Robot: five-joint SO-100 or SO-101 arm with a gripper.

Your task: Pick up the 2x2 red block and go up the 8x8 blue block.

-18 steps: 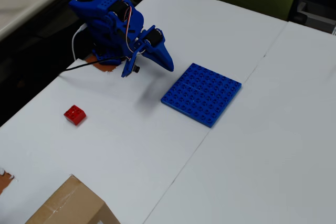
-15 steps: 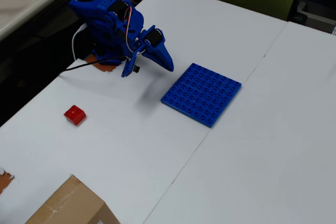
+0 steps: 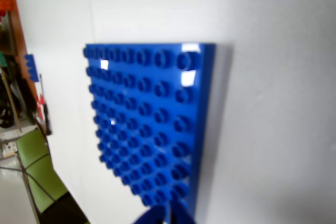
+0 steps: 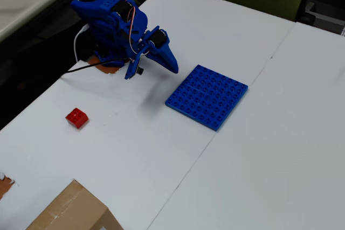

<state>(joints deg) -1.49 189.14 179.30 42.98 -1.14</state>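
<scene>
While no brand, label or legible writing shows on anything in either view, the overhead view does take in a plain brown cardboard box (image 4: 73, 211) at about seven o'clock, cut off by the frame edge so its contents cannot be seen. On the white table (image 4: 135, 154), the small bright red plastic brick with four studs (image 4: 77, 117) lies alone at roughly nine o'clock of the picture, well apart from everything else. The large flat square blue plastic baseplate with its grid of studs (image 4: 207, 96) rests flat just right of centre, at about two o'clock. The blue robot arm (image 4: 116, 25) sits folded at eleven o'clock, and its claw (image 4: 173, 67) points toward four o'clock, near the baseplate's upper left corner but not touching it.

Only the wrist view shows the baseplate (image 3: 152, 129) close up, filling the middle with bare studs, nothing resting on it. At six o'clock there the two blue fingertips (image 3: 169, 216) peek in, pressed together with only a thin line between them and nothing gripped. Green and orange shapes at ten o'clock are too blurred to name. The red brick is outside that view.
</scene>
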